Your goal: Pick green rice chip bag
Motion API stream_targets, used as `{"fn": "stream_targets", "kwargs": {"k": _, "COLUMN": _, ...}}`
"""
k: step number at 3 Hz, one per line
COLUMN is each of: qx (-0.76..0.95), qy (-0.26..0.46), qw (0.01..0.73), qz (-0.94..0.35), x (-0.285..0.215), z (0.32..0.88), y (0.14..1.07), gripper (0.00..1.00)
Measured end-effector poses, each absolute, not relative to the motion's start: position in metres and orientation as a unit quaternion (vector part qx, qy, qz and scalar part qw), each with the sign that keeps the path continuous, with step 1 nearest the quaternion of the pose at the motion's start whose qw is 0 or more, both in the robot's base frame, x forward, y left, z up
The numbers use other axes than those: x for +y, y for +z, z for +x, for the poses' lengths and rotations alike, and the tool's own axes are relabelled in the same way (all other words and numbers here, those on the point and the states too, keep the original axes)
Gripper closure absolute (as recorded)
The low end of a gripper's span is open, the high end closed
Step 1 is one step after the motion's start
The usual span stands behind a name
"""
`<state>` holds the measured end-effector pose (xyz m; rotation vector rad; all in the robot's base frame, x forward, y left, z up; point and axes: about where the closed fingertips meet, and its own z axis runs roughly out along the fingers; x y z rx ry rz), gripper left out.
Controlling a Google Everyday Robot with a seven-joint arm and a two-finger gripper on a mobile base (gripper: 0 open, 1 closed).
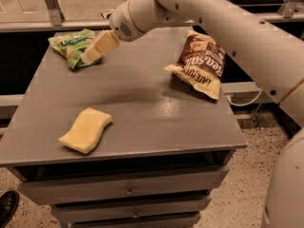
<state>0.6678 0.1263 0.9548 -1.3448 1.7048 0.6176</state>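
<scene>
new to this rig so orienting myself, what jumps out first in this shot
The big white arm spans the top of the view, its gripper hanging at the green rice chip bag, far left on the grey table. A brown chip bag sits at the far right, and a yellow sponge lies near the front left edge.

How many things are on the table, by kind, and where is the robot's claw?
Snack bags: 2 (green bag, brown bag)
Sponge: 1
Total: 3
The gripper is at the green bag's right edge, near the table's back left.
</scene>
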Motion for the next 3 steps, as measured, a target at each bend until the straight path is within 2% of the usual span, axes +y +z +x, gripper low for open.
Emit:
{"fn": "stream_targets", "kwargs": {"k": 2, "qx": 0.669, "qy": 0.263, "qw": 0.449, "qz": -0.531, "x": 0.217, "z": 0.694, "y": 0.919, "gripper": 0.0}}
{"fn": "stream_targets", "kwargs": {"k": 3, "qx": 0.676, "qy": 0.254, "qw": 0.447, "qz": -0.528, "x": 0.236, "z": 0.71, "y": 0.895, "gripper": 0.0}}
